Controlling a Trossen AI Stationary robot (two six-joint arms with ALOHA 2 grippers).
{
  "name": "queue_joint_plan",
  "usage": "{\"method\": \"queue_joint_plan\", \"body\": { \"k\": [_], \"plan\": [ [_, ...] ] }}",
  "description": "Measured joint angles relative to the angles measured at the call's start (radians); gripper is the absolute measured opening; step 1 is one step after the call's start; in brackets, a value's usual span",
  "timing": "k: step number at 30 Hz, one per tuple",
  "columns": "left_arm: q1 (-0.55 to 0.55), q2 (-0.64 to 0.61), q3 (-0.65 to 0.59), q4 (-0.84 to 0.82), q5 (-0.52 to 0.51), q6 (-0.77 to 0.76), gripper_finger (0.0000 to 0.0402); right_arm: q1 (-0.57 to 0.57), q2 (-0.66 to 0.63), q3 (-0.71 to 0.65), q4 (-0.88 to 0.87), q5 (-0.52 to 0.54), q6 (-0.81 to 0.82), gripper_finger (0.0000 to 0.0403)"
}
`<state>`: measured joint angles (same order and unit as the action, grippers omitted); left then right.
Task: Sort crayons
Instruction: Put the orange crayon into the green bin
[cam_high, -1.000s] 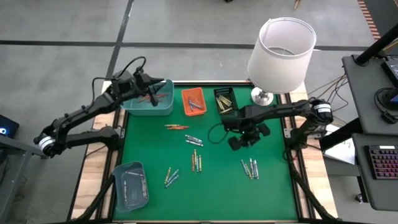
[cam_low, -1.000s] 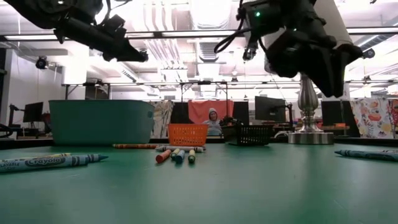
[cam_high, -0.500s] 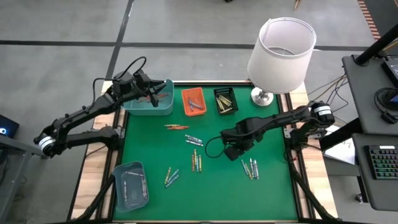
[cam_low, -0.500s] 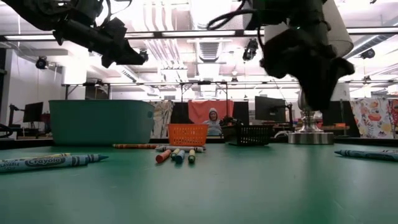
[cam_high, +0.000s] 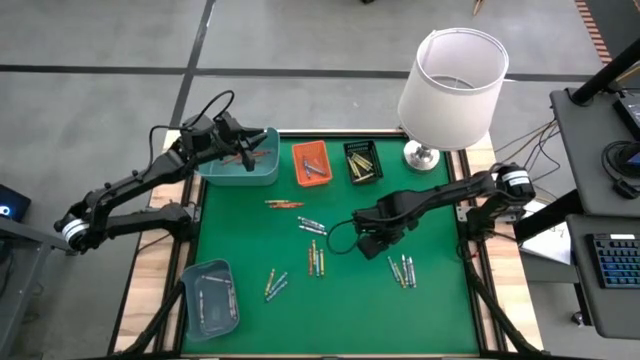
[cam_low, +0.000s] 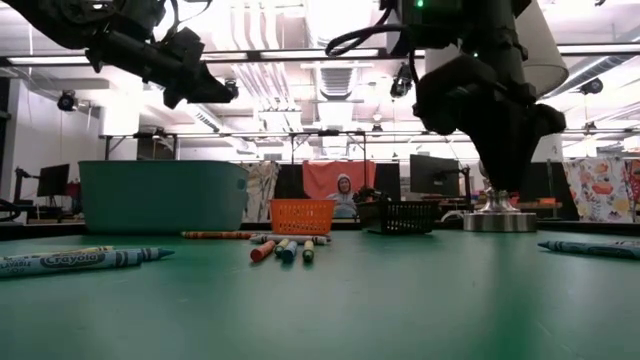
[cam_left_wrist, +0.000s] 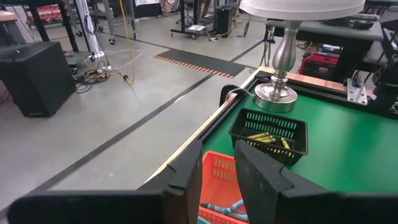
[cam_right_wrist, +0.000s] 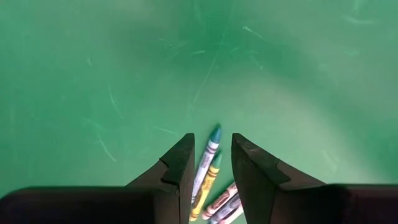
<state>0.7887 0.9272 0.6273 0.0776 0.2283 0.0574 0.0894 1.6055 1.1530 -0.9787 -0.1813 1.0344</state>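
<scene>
Green felt mat carries thin wax crayons in five loose clusters; three small trays at twelve o'clock — both grippers' fingers slightly parted, empty.

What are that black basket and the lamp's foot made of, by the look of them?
The black basket looks like moulded plastic: matt, with a regular grid of open slots in its walls. The lamp's foot looks like polished metal, silvery and shiny with bright reflections on its turned stem, though chrome-coated plastic cannot be ruled out.

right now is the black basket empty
No, the black basket holds several yellow crayons, seen from the left wrist.
</scene>
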Motion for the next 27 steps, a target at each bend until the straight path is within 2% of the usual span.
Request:
{"method": "queue_joint_plan", "body": {
  "k": [5,11,17,20,23,27],
  "plan": [
    [0.000,0.000,0.000,0.000,0.000,-0.015,0.0078,0.000,0.039,0.000,0.023,0.020,-0.147,0.0093],
    [0.000,0.001,0.000,0.010,0.000,-0.052,0.0078,0.002,0.060,0.000,0.138,0.238,-0.402,0.0093],
    [-0.004,0.002,0.000,0.013,0.024,-0.160,0.0078,0.000,0.060,-0.009,0.370,0.440,-0.764,0.0093],
    [-0.027,0.002,0.000,0.013,0.074,-0.189,0.0078,-0.012,0.060,-0.052,0.555,0.458,-0.937,0.0093],
    [-0.066,0.002,0.000,0.017,0.078,-0.201,0.0078,-0.033,0.060,-0.125,0.768,0.454,-1.082,0.0093],
    [-0.118,0.002,0.000,0.051,0.078,-0.212,0.0078,-0.074,0.060,-0.236,1.081,0.372,-1.207,0.0093]
  ]
}}
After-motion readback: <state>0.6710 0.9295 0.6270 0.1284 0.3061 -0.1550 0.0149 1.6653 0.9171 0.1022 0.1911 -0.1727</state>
